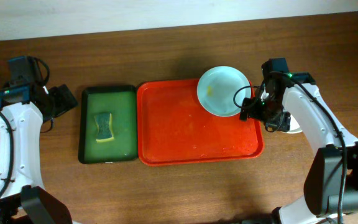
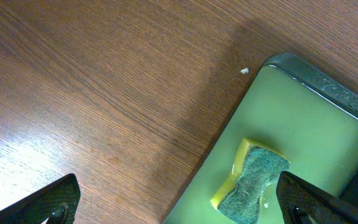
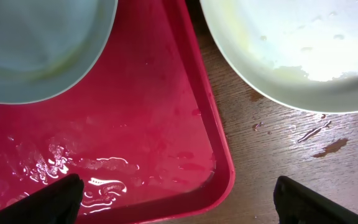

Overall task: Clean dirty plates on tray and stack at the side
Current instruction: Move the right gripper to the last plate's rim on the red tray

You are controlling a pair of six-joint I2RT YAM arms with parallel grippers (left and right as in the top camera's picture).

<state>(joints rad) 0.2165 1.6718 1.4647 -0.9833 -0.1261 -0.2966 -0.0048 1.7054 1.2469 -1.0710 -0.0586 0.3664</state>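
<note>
One pale-mint dirty plate (image 1: 224, 91) with a small yellow smear sits in the far right corner of the red tray (image 1: 191, 130). A second plate (image 3: 291, 50) rests on the table just right of the tray. In the overhead view only a sliver of it (image 1: 296, 128) shows under my right arm. A third plate is not visible. My right gripper (image 1: 248, 106) is open and empty, straddling the tray's right rim (image 3: 219, 149) between the two plates (image 3: 36, 50). My left gripper (image 1: 67, 99) is open and empty beside the green tray.
A dark green tray (image 1: 124, 140) left of the red tray holds a yellow-green sponge (image 1: 105, 126), also seen in the left wrist view (image 2: 253, 183). The red tray's floor is wet. Water drops lie on the wood near the right-hand plate.
</note>
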